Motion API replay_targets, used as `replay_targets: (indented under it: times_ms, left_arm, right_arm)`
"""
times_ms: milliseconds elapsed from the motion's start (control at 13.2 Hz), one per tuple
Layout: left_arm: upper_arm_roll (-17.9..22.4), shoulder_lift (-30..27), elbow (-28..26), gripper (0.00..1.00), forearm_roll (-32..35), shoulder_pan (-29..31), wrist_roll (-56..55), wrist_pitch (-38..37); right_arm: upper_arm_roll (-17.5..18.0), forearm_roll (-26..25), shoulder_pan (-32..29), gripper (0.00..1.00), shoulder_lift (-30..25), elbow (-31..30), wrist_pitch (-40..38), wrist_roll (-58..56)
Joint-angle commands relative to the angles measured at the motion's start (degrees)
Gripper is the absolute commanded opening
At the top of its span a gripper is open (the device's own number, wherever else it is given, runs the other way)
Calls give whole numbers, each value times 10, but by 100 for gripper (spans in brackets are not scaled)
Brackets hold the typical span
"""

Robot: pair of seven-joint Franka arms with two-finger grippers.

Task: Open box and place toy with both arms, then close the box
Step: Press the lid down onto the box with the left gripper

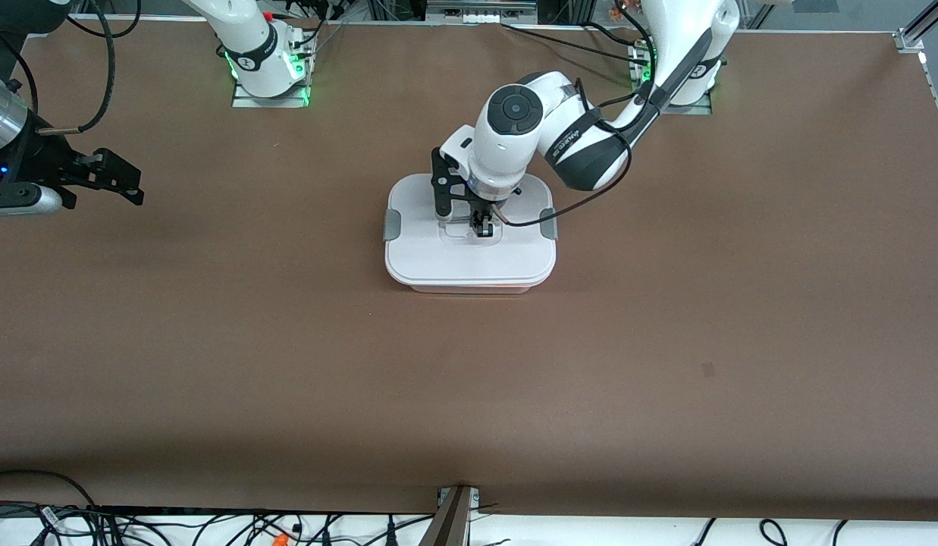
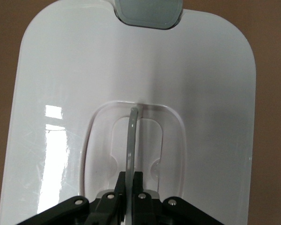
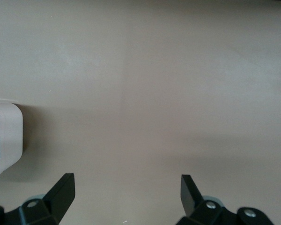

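Note:
The box (image 1: 469,262) stands in the middle of the table with its white lid (image 2: 75,75) on. Two grey clips (image 1: 392,225) (image 1: 548,224) sit at the lid's short ends, and one clip (image 2: 149,11) shows in the left wrist view. My left gripper (image 1: 481,225) (image 2: 130,180) is down on the lid's centre, shut on the clear handle (image 2: 132,136), which stands upright in its recess. My right gripper (image 1: 133,188) (image 3: 127,180) hangs open over bare table toward the right arm's end, with nothing between its fingers. A corner of the box (image 3: 7,136) shows in its view. The toy is out of view.
The brown table (image 1: 666,364) stretches wide around the box. Cables (image 1: 211,527) lie along the table's edge nearest the front camera. Both arm bases (image 1: 268,68) (image 1: 685,83) stand at the edge farthest from it.

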Motion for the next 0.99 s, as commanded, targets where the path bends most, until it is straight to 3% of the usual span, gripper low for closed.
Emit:
replay_targets:
  times_ms: [0,152,380,759,835,911]
  left_arm:
    - [2,7,-13,0,9,1,-12,29]
    - [3,6,-11,0,9,1,-10,31]
    - [1,4,-7,0,65,1,-11,31]
    - [0,6,-12,0,67,-2,-12,29]
    - [0,7,-13,9,67,-2,-12,28]
    - [0,6,-13,99,67,-1,-12,26]
  right_arm:
    - [4,-1,0,100,4,14,-12,-4]
    - [3,-1,0,100,4,11,-18,-3]
    - [2,-1,0,100,4,11,-28,-3]
    - [2,-1,0,100,5,13,-23,-3]
    - [2,-1,0,100,5,13,-23,-3]
    - [2,-1,0,100,5,13,-22,-3]
